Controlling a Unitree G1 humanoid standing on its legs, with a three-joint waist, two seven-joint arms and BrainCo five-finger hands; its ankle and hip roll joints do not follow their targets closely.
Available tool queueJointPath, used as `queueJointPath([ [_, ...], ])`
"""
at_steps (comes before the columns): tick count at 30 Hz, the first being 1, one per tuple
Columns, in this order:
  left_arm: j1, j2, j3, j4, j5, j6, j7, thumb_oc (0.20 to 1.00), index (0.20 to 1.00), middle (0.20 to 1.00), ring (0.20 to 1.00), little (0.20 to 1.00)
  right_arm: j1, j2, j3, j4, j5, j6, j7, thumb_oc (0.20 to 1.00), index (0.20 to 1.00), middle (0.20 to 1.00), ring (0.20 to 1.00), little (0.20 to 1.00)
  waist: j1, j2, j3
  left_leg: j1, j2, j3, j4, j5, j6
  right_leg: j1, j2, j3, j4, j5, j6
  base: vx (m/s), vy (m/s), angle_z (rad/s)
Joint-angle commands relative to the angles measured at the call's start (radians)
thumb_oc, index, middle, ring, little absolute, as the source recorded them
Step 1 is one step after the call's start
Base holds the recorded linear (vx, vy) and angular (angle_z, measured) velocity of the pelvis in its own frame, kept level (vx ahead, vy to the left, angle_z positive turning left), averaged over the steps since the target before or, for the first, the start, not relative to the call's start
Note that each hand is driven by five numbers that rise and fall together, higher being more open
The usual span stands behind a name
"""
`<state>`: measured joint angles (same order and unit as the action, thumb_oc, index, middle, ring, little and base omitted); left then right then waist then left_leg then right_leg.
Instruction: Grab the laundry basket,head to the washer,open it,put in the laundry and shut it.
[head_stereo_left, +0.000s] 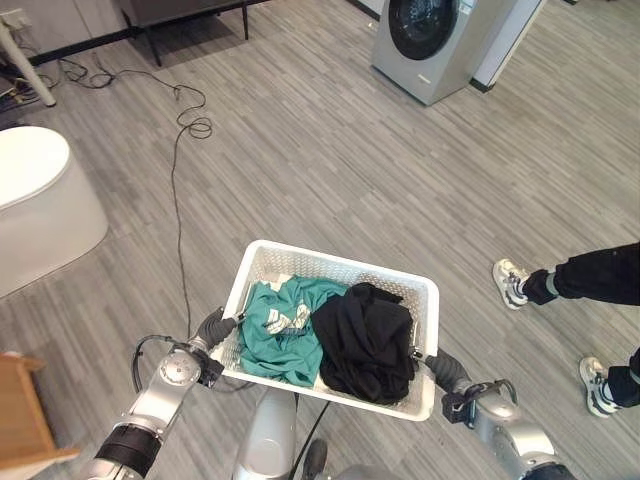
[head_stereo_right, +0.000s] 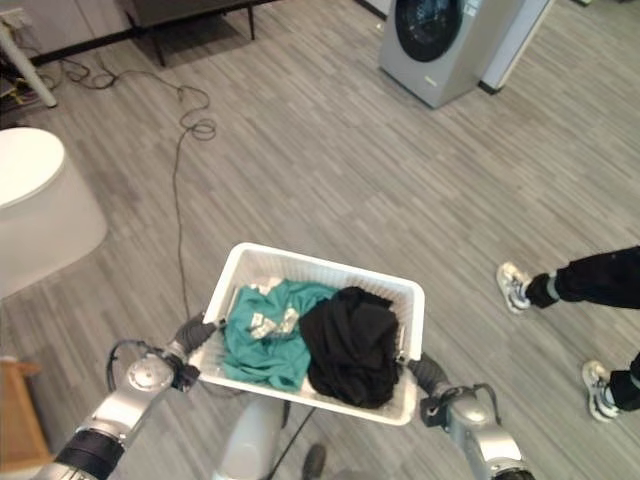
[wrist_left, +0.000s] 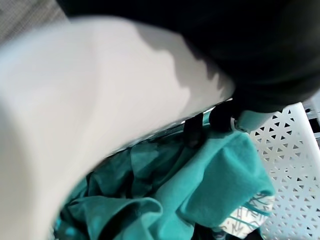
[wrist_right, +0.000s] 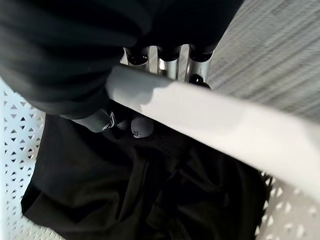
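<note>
I carry a white perforated laundry basket (head_stereo_left: 340, 266) low in front of me, lifted off the floor. It holds a teal garment (head_stereo_left: 280, 332) on its left and a black garment (head_stereo_left: 366, 342) on its right. My left hand (head_stereo_left: 212, 326) grips the basket's left rim, its thumb (wrist_left: 221, 118) hooked inside over the teal cloth. My right hand (head_stereo_left: 446, 369) grips the right rim, fingers (wrist_right: 168, 58) outside and thumb (wrist_right: 140, 127) inside against the black cloth. The grey washer (head_stereo_left: 430, 42), with its round dark door shut, stands far ahead to the right.
A person's legs and pale shoes (head_stereo_left: 511, 283) stand close on the right. A round white tub (head_stereo_left: 40, 200) sits at the left and a wooden piece (head_stereo_left: 20, 412) at the lower left. Grey plank floor (head_stereo_left: 330, 150) stretches toward the washer.
</note>
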<state>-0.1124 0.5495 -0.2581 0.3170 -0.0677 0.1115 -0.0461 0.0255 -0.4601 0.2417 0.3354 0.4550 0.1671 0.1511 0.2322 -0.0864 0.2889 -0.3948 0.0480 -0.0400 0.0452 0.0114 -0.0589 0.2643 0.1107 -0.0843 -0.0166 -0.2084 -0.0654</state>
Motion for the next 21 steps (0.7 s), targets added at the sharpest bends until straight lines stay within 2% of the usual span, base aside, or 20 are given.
queueJointPath([
  [1, -0.092, 0.084, 0.062, -0.078, -0.001, -0.079, 0.041, 0.2, 0.2, 0.2, 0.2, 0.2, -0.057, 0.002, -0.023, -0.005, -0.01, -0.089, 0.006, 0.2, 0.2, 0.2, 0.2, 0.2, 0.045, -0.053, -0.05, -0.012, 0.023, 0.017, 0.08, 0.179, 0.035, -0.027, -0.108, 0.014, 0.174, 0.025, 0.146, 0.42, 0.204, -0.56],
  [2, -0.092, 0.084, 0.062, -0.078, -0.001, -0.079, 0.04, 0.2, 0.2, 0.2, 0.2, 0.2, -0.057, 0.002, -0.023, -0.005, -0.01, -0.089, 0.006, 0.2, 0.2, 0.2, 0.2, 0.2, 0.048, -0.052, -0.052, -0.015, 0.026, 0.018, 0.08, 0.18, 0.035, -0.031, -0.106, 0.017, 0.173, 0.028, 0.146, 0.52, 0.269, -0.86],
  [3, -0.093, 0.093, 0.054, -0.068, 0.007, -0.076, 0.038, 0.2, 0.2, 0.2, 0.2, 0.2, -0.065, 0.028, -0.017, 0.019, -0.019, -0.087, 0.011, 0.2, 0.2, 0.2, 0.2, 0.2, 0.05, -0.081, -0.056, 0.001, -0.016, 0.034, 0.141, 0.128, 0.066, -0.065, -0.157, 0.018, 0.325, 0.191, 0.209, 0.49, 0.272, -0.85],
  [4, -0.091, 0.094, 0.051, -0.063, 0.01, -0.073, 0.035, 0.2, 0.2, 0.2, 0.2, 0.2, -0.066, 0.04, -0.017, 0.033, -0.025, -0.087, 0.008, 0.2, 0.2, 0.2, 0.2, 0.2, 0.045, -0.088, -0.055, 0.018, -0.03, 0.045, 0.155, 0.098, 0.083, -0.092, -0.175, 0.018, 0.418, 0.276, 0.237, 0.49, 0.272, -0.71],
  [5, -0.091, 0.094, 0.051, -0.063, 0.01, -0.073, 0.035, 0.2, 0.2, 0.2, 0.2, 0.2, -0.067, 0.04, -0.017, 0.034, -0.025, -0.087, 0.008, 0.2, 0.2, 0.2, 0.2, 0.2, 0.048, -0.085, -0.059, 0.015, -0.025, 0.046, 0.153, 0.101, 0.083, -0.097, -0.171, 0.021, 0.416, 0.28, 0.237, 0.49, 0.279, -0.26],
  [6, -0.091, 0.103, 0.042, -0.064, 0.01, -0.07, 0.033, 0.2, 0.2, 0.2, 0.2, 0.2, -0.071, 0.049, -0.017, 0.042, -0.037, -0.085, 0.0, 0.2, 0.2, 0.2, 0.2, 0.2, 0.028, -0.075, -0.053, 0.074, -0.026, 0.056, 0.151, 0.055, 0.105, -0.159, -0.189, 0.001, 0.578, 0.397, 0.258, 0.47, 0.265, 0.03],
  [7, -0.091, 0.107, 0.046, -0.066, 0.006, -0.068, 0.037, 0.2, 0.2, 0.2, 0.2, 0.2, -0.072, 0.051, -0.016, 0.04, -0.044, -0.086, 0.001, 0.2, 0.2, 0.2, 0.2, 0.2, 0.016, -0.065, -0.046, 0.117, -0.024, 0.062, 0.146, 0.028, 0.117, -0.204, -0.213, -0.026, 0.643, 0.398, 0.26, 0.47, 0.262, 0.23],
  [8, -0.091, 0.107, 0.047, -0.066, 0.006, -0.068, 0.037, 0.2, 0.2, 0.2, 0.2, 0.2, -0.073, 0.051, -0.016, 0.04, -0.044, -0.086, 0.001, 0.2, 0.2, 0.2, 0.2, 0.2, 0.017, -0.062, -0.047, 0.116, -0.022, 0.062, 0.143, 0.031, 0.116, -0.206, -0.21, -0.026, 0.642, 0.401, 0.259, 0.3, 0.155, 0.31],
  [9, -0.093, 0.115, 0.054, -0.069, 0.01, -0.063, 0.042, 0.2, 0.2, 0.2, 0.2, 0.2, -0.073, 0.056, -0.015, 0.037, -0.053, -0.08, 0.003, 0.2, 0.2, 0.2, 0.2, 0.2, 0.002, -0.043, -0.039, 0.166, -0.012, 0.062, 0.126, 0.009, 0.129, -0.269, -0.239, -0.06, 0.702, 0.405, 0.259, 0.31, 0.127, 0.24],
  [10, -0.089, 0.119, 0.061, -0.077, 0.009, -0.061, 0.042, 0.2, 0.2, 0.2, 0.2, 0.2, -0.069, 0.054, -0.018, 0.033, -0.057, -0.078, 0.006, 0.2, 0.2, 0.2, 0.2, 0.2, -0.011, -0.033, -0.033, 0.204, -0.012, 0.059, 0.116, -0.008, 0.134, -0.312, -0.267, -0.089, 0.703, 0.388, 0.25, 0.69, 0.23, 0.11],
  [11, -0.077, 0.125, 0.075, -0.082, 0.006, -0.062, 0.041, 0.2, 0.2, 0.2, 0.2, 0.2, -0.064, 0.043, -0.023, 0.026, -0.058, -0.075, 0.012, 0.2, 0.2, 0.2, 0.2, 0.2, -0.042, -0.016, -0.022, 0.29, -0.018, 0.057, 0.097, -0.06, 0.138, -0.399, -0.306, -0.161, 0.621, 0.305, 0.227, 0.52, 0.152, -0.05],
  [12, -0.076, 0.125, 0.076, -0.083, 0.006, -0.061, 0.041, 0.2, 0.2, 0.2, 0.2, 0.2, -0.065, 0.043, -0.023, 0.026, -0.058, -0.075, 0.012, 0.2, 0.2, 0.2, 0.2, 0.2, -0.045, -0.015, -0.023, 0.29, -0.016, 0.054, 0.095, -0.057, 0.137, -0.397, -0.305, -0.165, 0.617, 0.307, 0.225, 0.59, 0.134, -0.11],
  [13, -0.072, 0.124, 0.076, -0.085, 0.009, -0.063, 0.035, 0.2, 0.2, 0.2, 0.2, 0.2, -0.063, 0.036, -0.026, 0.016, -0.056, -0.074, 0.016, 0.2, 0.2, 0.2, 0.2, 0.2, -0.065, -0.012, -0.017, 0.338, -0.025, 0.053, 0.088, -0.09, 0.137, -0.438, -0.302, -0.189, 0.55, 0.271, 0.213, 0.59, -0.002, 0.14],
  [14, -0.056, 0.121, 0.084, -0.082, 0.01, -0.066, 0.032, 0.2, 0.2, 0.2, 0.2, 0.2, -0.063, 0.029, -0.032, 0.01, -0.052, -0.078, 0.014, 0.2, 0.2, 0.2, 0.2, 0.2, -0.092, -0.008, -0.014, 0.414, -0.033, 0.046, 0.076, -0.142, 0.118, -0.476, -0.295, -0.213, 0.357, 0.246, 0.212, 0.59, 0.0, 0.25],
  [15, -0.056, 0.121, 0.084, -0.082, 0.011, -0.066, 0.032, 0.2, 0.2, 0.2, 0.2, 0.2, -0.063, 0.029, -0.032, 0.01, -0.052, -0.078, 0.014, 0.2, 0.2, 0.2, 0.2, 0.2, -0.093, -0.007, -0.014, 0.414, -0.031, 0.045, 0.073, -0.139, 0.117, -0.472, -0.292, -0.216, 0.347, 0.252, 0.21, 0.58, -0.085, 0.26],
  [17, -0.052, 0.111, 0.092, -0.065, 0.022, -0.07, 0.038, 0.2, 0.2, 0.2, 0.2, 0.2, -0.054, 0.027, -0.05, 0.012, -0.042, -0.082, 0.008, 0.2, 0.2, 0.2, 0.2, 0.2, -0.124, -0.007, -0.014, 0.479, -0.031, 0.017, 0.074, -0.192, 0.093, -0.501, -0.279, -0.19, 0.107, 0.287, 0.233, 0.65, -0.122, 0.32],
  [18, -0.073, 0.103, 0.085, -0.047, 0.036, -0.079, 0.039, 0.2, 0.2, 0.2, 0.2, 0.2, -0.027, 0.018, -0.078, -0.002, -0.045, -0.078, 0.011, 0.2, 0.2, 0.2, 0.2, 0.2, -0.167, 0.003, -0.012, 0.534, -0.018, -0.02, 0.087, -0.234, 0.077, -0.572, -0.277, -0.096, -0.006, 0.331, 0.26, 0.67, -0.098, 0.42],
  [20, -0.087, 0.088, 0.078, -0.029, 0.041, -0.082, 0.044, 0.2, 0.2, 0.2, 0.2, 0.2, -0.019, 0.018, -0.085, -0.002, -0.041, -0.081, 0.011, 0.2, 0.2, 0.2, 0.2, 0.2, -0.181, 0.013, -0.018, 0.57, -0.003, -0.035, 0.097, -0.249, 0.071, -0.583, -0.261, -0.075, -0.036, 0.352, 0.269, 0.68, -0.106, 0.61],
  [21, -0.085, 0.073, 0.069, -0.021, 0.053, -0.086, 0.044, 0.2, 0.2, 0.2, 0.2, 0.2, 0.008, 0.012, -0.097, -0.004, -0.042, -0.082, 0.018, 0.2, 0.2, 0.2, 0.2, 0.2, -0.211, 0.013, -0.035, 0.632, 0.015, -0.064, 0.115, -0.255, 0.055, -0.6, -0.265, -0.055, 0.027, 0.378, 0.269, 0.87, -0.184, 0.65],
])
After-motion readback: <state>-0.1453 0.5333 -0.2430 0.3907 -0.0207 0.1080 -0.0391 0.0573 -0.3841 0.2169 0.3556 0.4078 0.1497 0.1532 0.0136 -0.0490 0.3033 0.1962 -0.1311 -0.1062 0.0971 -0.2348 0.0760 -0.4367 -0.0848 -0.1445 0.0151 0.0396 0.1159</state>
